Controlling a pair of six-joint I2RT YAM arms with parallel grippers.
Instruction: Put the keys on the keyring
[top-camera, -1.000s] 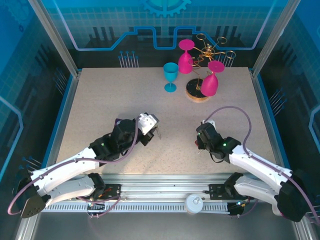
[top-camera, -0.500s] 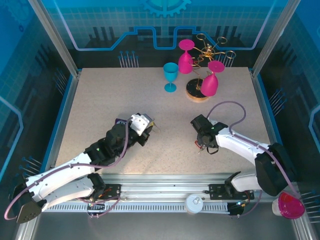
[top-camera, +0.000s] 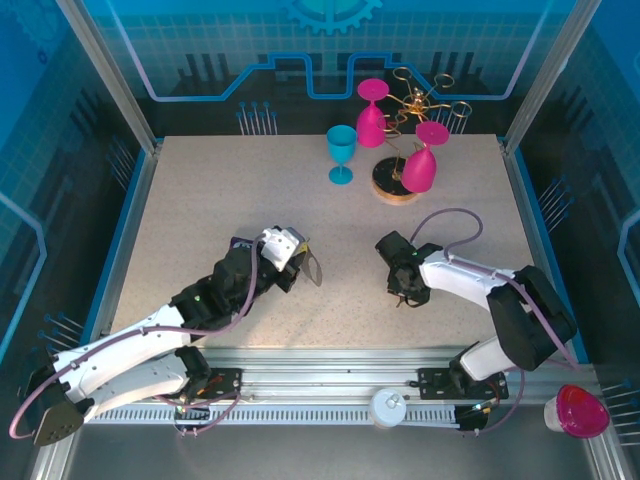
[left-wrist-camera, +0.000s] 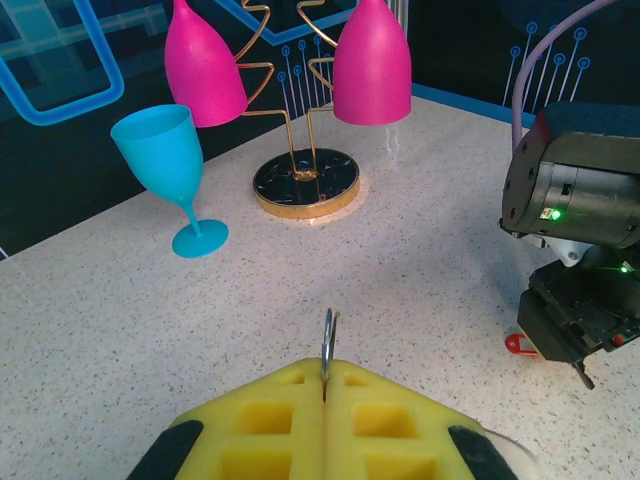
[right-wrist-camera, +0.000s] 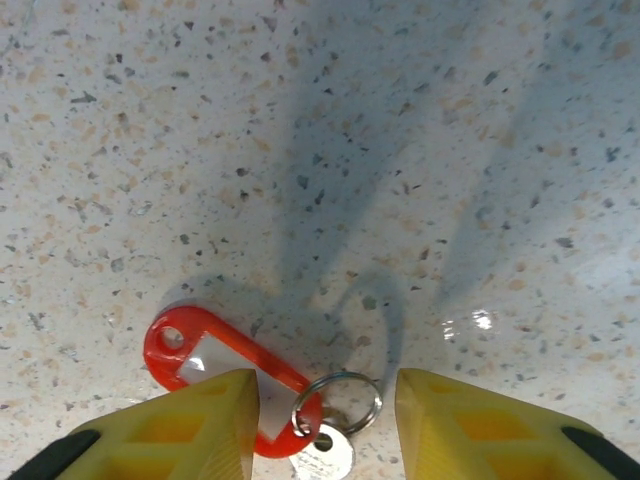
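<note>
The keys (right-wrist-camera: 240, 380), a red plastic tag ringed to a small silver key piece, lie flat on the counter (right-wrist-camera: 300, 150), right of centre toward its near edge. The keyring (top-camera: 313, 268), a dark oval loop, is pinched in the left end effector (left-wrist-camera: 325, 380), left of centre.

From above, we see the left gripper (top-camera: 299, 254) holding the keyring (top-camera: 313, 269) out toward the right gripper (top-camera: 404, 294), which points down at the table (top-camera: 200, 200); a blue goblet (top-camera: 341, 152) stands near the far edge.
</note>
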